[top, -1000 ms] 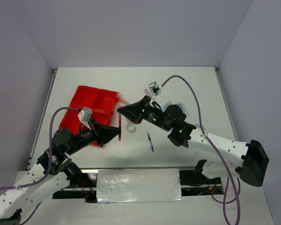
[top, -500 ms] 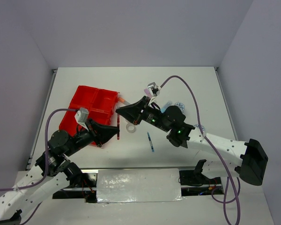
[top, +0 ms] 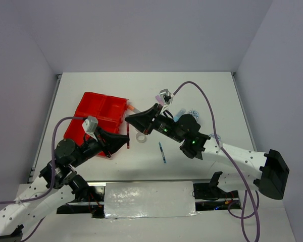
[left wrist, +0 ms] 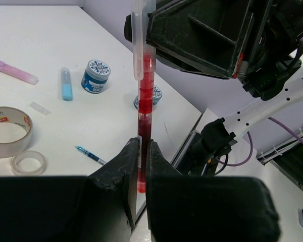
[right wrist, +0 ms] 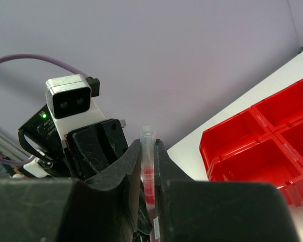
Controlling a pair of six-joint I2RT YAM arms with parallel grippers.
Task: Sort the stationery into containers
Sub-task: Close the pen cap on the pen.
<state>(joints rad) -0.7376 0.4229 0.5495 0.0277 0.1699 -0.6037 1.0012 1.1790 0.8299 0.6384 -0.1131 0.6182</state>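
The left gripper at six o'clock and the right gripper at twelve are both pinching the upright-running red pen, well above the table, the red tray lying at ten o'clock, nearer the left arm.

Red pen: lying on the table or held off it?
Held: the left end effector grips one end of the red pen, and the right end effector grips the other end.
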